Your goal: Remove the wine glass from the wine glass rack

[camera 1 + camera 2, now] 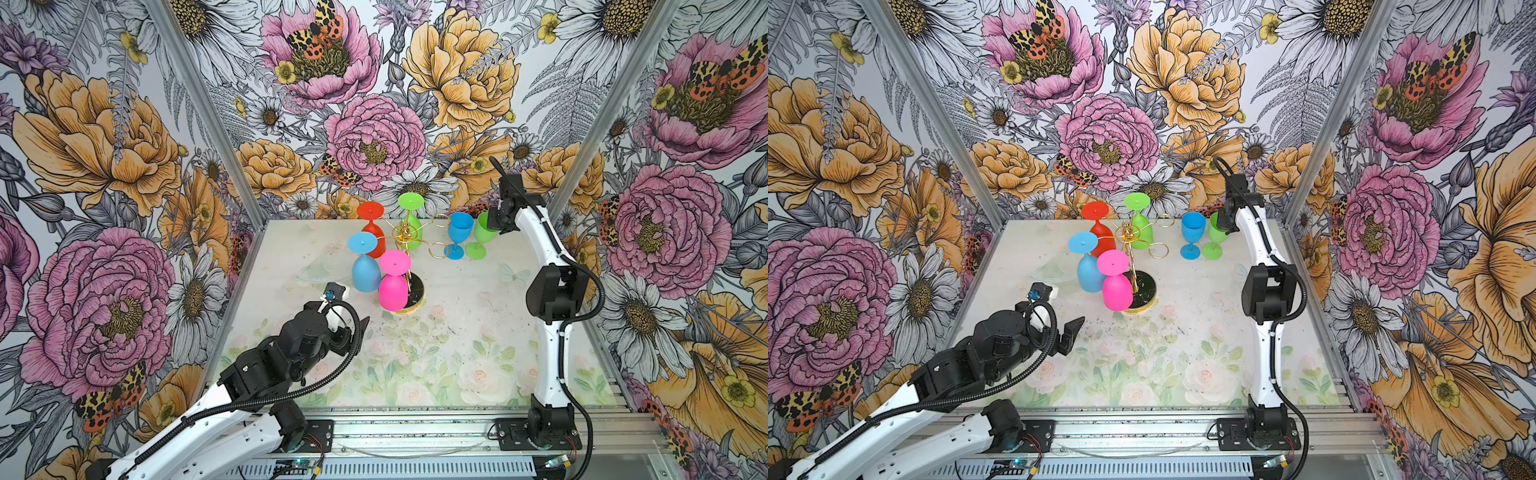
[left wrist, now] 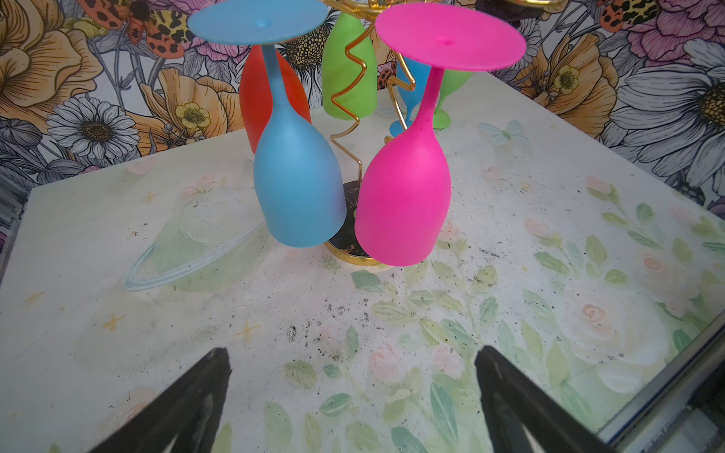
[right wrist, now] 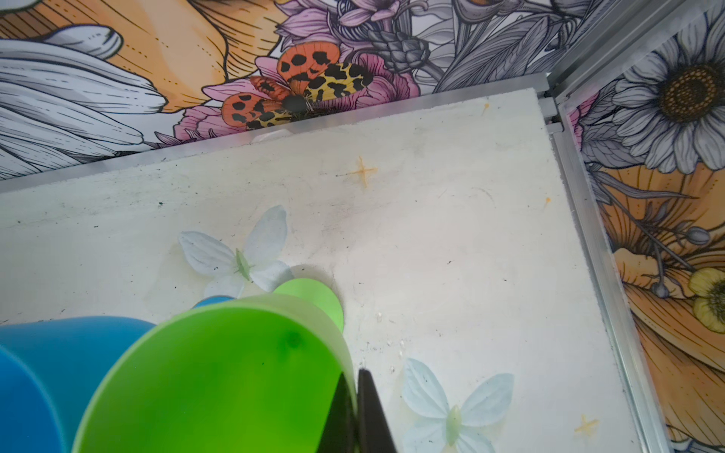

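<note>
Green glass in outstretched right end effector

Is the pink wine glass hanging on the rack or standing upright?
Hanging upside down: the pink wine glass has its foot up on the rack, bowl down.

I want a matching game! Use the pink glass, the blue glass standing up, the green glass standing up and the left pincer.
Things:
1. pink glass
2. standing blue glass
3. standing green glass
4. left pincer

States:
A. wide open, holding nothing
B. rim pinched by the right pincer
C. hanging upside down on the rack
D. upright on the table, no pincer on it

Pairs: 1-C, 2-D, 3-B, 4-A
</note>
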`<state>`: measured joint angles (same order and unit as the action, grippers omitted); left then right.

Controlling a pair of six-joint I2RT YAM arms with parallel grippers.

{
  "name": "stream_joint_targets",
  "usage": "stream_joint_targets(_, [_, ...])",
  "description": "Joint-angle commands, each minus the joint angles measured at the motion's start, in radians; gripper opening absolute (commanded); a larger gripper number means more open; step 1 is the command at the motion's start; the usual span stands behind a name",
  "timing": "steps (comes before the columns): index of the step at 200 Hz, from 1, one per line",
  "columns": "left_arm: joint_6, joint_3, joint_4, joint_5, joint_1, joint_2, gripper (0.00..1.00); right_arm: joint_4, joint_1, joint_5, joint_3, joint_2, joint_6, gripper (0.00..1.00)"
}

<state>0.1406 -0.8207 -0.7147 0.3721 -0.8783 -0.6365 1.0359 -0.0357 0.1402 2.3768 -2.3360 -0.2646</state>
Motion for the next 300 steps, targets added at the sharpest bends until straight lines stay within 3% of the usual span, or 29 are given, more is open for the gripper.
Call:
stream_joint_targets(1, [0.006,-0.003,-0.005,-0.024,0.012,0.004,0.99,-0.008,-0.005,-0.008,0.038,-0.031,-0.006,0.0])
stream_joint_targets(39, [0.01,-0.009,-0.011,-0.041,0.013,0.006,0.99,-0.008,-0.005,-0.014,0.037,-0.039,-0.006,0.06])
stream_joint_targets(103, [0.042,-0.006,-0.023,0.002,0.024,0.008,0.99,-0.008,-0.006,-0.035,0.062,-0.013,0.016,0.38])
stream_joint_targets(159, [0.063,-0.035,-0.024,0.039,0.037,-0.049,0.99,-0.007,-0.007,-0.049,0.07,0.114,0.033,0.65])
stream_joint_targets(189, [0.103,-0.083,-0.024,0.023,0.061,-0.082,0.99,-0.01,-0.012,-0.101,0.013,0.223,0.02,0.69])
stream_joint_targets(223, [0.138,-0.143,-0.021,-0.014,0.074,-0.115,0.99,-0.041,-0.046,-0.171,-0.168,0.395,0.01,0.73])
stream_joint_targets(249, [0.186,-0.184,-0.011,-0.043,0.079,-0.141,0.99,-0.171,-0.059,-0.246,-0.421,0.581,-0.028,0.8])
stream_joint_targets(300, [0.286,-0.239,0.07,-0.134,0.085,-0.161,0.97,-0.366,-0.065,-0.409,-0.886,0.894,-0.114,0.81])
